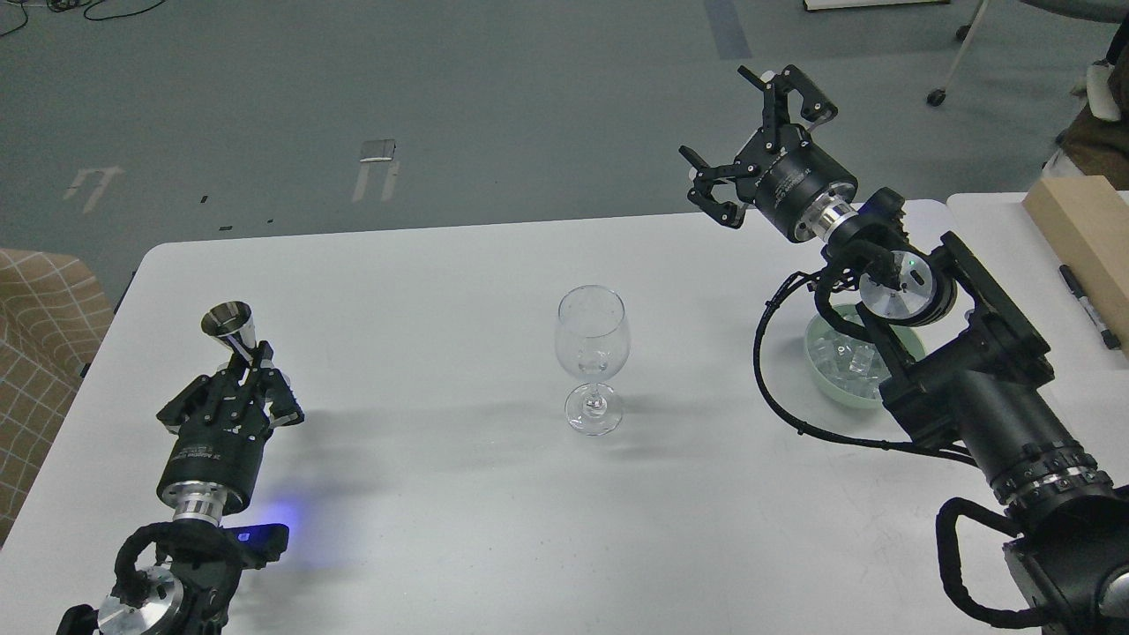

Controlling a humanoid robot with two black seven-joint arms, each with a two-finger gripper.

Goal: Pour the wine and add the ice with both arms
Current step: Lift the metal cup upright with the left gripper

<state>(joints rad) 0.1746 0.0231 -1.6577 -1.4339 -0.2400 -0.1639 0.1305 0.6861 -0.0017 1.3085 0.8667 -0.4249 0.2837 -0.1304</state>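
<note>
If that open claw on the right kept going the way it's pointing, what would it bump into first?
Probably nothing: the right gripper is raised near the white table's far edge, aiming up and away over grey floor. That way looks free here, though depth is hard to judge.

A white table (pixel 441 494) with rounded corners carries the things; an empty clear wine glass (pixel 592 357) stands upright near its middle; a pale green bowl (pixel 829 381) sits well to the right, partly hidden, with ice (pixel 848 363) cubes inside; a second white table (pixel 997 231) adjoins at the right, bearing a black marker pen (pixel 1088 306) and a pale wooden block (pixel 1083 231) beside it.
</note>
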